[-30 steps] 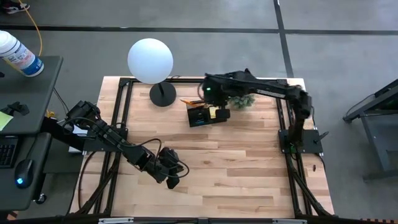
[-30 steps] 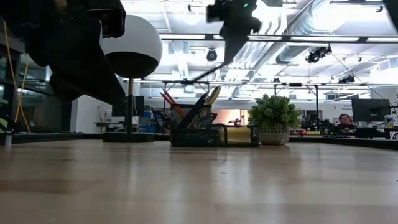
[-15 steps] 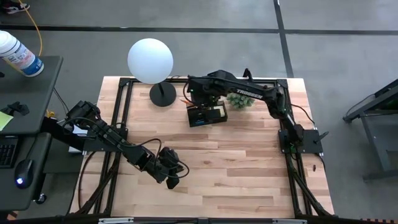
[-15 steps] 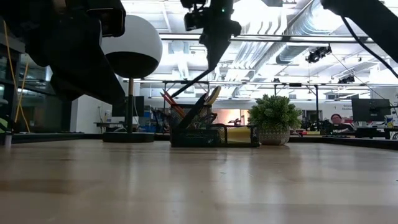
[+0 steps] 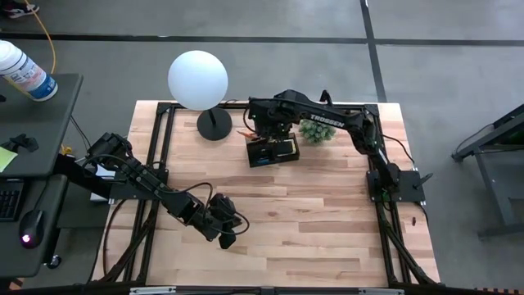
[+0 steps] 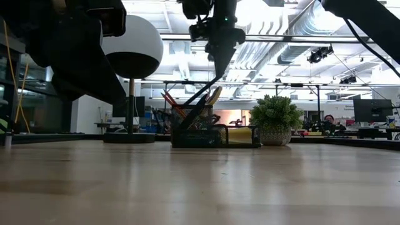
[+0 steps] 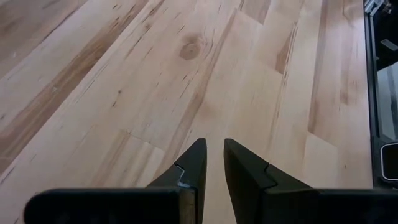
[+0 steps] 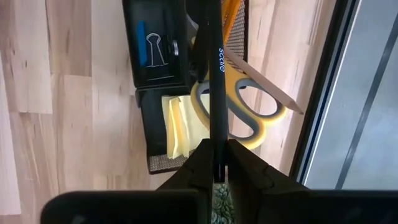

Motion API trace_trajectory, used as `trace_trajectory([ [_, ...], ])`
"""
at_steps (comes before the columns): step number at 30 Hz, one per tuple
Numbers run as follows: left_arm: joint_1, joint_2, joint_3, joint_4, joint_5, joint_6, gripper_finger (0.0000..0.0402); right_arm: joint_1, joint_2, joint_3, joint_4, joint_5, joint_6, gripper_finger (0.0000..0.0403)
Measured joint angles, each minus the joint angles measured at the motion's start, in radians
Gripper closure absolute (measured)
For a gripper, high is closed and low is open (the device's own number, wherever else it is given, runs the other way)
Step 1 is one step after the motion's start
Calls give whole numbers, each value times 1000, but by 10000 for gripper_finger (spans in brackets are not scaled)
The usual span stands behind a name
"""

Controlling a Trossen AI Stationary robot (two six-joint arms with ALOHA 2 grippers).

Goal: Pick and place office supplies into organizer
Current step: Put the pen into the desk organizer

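Above the organizer (image 5: 273, 151) at the counter's far edge, our right gripper (image 8: 214, 163) has its fingers clamped on a dark pen (image 8: 214, 81); we should lower it straight, tip into the pencil compartment, then release.

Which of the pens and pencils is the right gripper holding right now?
The black pen with white lettering, pinched in the right gripper above the organizer. The orange pencil and wooden pencil already rest there, free.
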Motion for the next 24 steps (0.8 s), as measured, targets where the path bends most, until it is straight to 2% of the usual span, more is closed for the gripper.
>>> trace_trajectory([
  [11, 0, 0, 0, 0, -16, 22, 355, -12, 52, 0, 10, -4, -14, 377],
  [16, 0, 0, 0, 0, -18, 22, 355, -12, 59, 0, 67, 9, -25, 372],
  [24, 0, 0, 0, 0, -21, 22, 355, -11, 59, 1, 105, 23, -32, 312],
])
